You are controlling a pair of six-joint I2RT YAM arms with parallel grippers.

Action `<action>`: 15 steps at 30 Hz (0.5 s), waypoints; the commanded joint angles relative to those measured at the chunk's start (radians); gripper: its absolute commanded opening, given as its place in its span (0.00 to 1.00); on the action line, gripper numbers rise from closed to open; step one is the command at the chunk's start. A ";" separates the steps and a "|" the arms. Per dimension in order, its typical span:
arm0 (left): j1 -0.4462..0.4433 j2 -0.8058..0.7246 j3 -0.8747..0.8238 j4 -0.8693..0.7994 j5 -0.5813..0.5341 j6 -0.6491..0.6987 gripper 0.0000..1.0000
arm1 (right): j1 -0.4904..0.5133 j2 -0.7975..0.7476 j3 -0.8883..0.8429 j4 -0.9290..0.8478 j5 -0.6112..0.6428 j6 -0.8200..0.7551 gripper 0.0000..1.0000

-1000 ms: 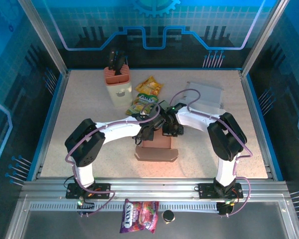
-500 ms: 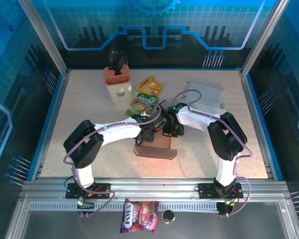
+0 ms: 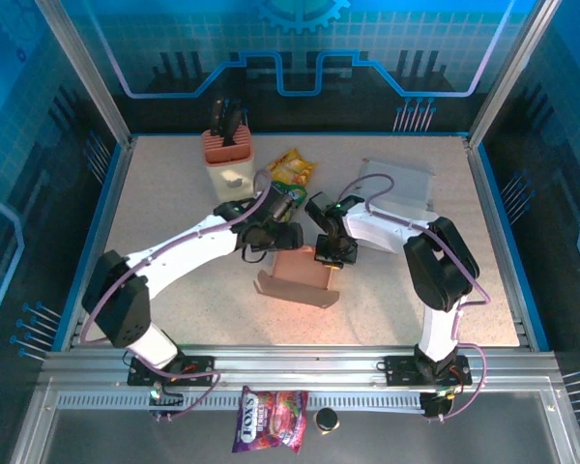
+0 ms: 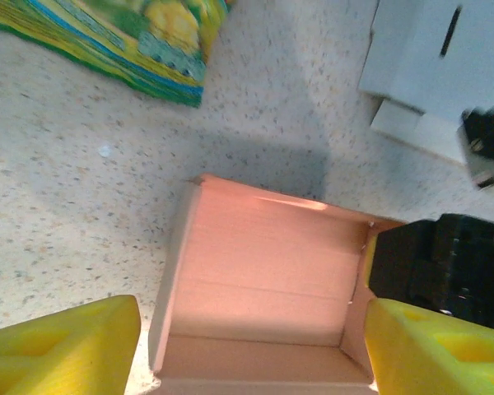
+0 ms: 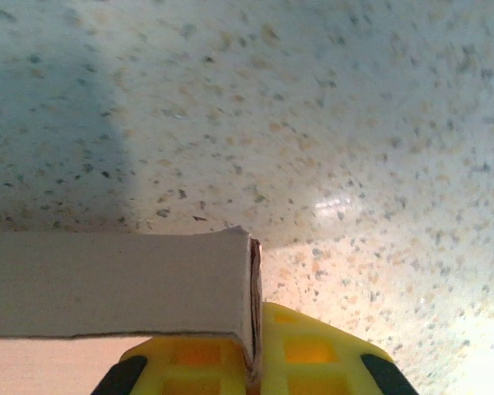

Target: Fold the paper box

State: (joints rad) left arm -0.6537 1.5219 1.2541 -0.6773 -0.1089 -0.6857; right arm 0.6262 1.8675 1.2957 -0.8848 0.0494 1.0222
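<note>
Salmon-pink box [image 4: 263, 276] on beige, dark-speckled desk [image 4: 58, 214]; green-and-yellow snack bag [image 4: 123, 41] with blue stripes; white carton [image 4: 420, 58].

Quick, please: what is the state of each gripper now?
Left gripper: open, holding nothing.
Right gripper: shut on a wall of the paper box.

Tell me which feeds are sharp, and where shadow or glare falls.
Left wrist: box fairly sharp, near fingers blurred, shadow on the table beyond the box. Right wrist: glare spot on the table, shadow upper left. Top: evenly lit, no blur.
</note>
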 commanded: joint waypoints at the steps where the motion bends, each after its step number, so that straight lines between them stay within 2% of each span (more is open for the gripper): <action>1: 0.088 -0.115 0.016 -0.068 0.014 -0.050 0.71 | -0.020 -0.036 -0.014 -0.072 -0.065 0.195 0.00; 6: 0.252 -0.258 -0.031 -0.130 0.054 -0.055 0.65 | -0.018 -0.127 -0.083 -0.077 -0.100 0.468 0.00; 8: 0.291 -0.302 -0.067 -0.144 0.077 -0.051 0.62 | -0.010 -0.161 -0.111 -0.069 -0.096 0.566 0.00; 12: 0.324 -0.376 -0.182 -0.133 0.156 -0.068 0.54 | 0.010 -0.226 -0.199 0.004 -0.108 0.762 0.00; 15: 0.324 -0.392 -0.292 -0.050 0.306 -0.097 0.48 | 0.028 -0.246 -0.255 0.058 -0.132 0.881 0.00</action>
State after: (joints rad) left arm -0.3359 1.1362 1.0458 -0.7517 0.0254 -0.7532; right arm 0.6338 1.6402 1.0863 -0.8688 -0.0490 1.6871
